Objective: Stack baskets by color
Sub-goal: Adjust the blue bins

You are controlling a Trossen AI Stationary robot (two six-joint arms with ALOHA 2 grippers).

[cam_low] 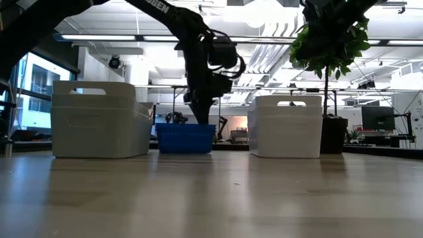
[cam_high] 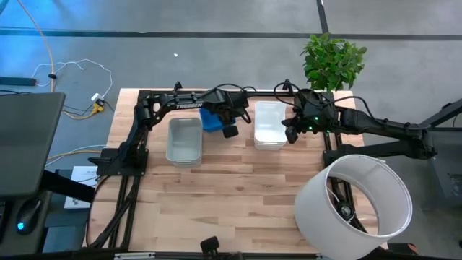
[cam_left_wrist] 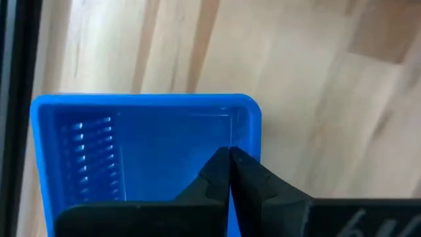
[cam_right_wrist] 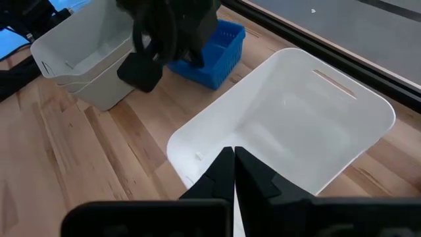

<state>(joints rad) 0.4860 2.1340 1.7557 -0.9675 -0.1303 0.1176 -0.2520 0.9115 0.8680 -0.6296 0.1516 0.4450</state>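
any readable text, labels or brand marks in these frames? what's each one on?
"TROSSEN", white letters, small and only just readable: on the dark left arm, high view.
"...BEN", white letters, start cut off: on the same arm, low view.
Grey translucent plastic baskets, white plastic baskets, blue perforated plastic basket: no text seen.

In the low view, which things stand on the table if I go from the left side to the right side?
Grey basket stack → blue basket with the left gripper above it → white basket stack.
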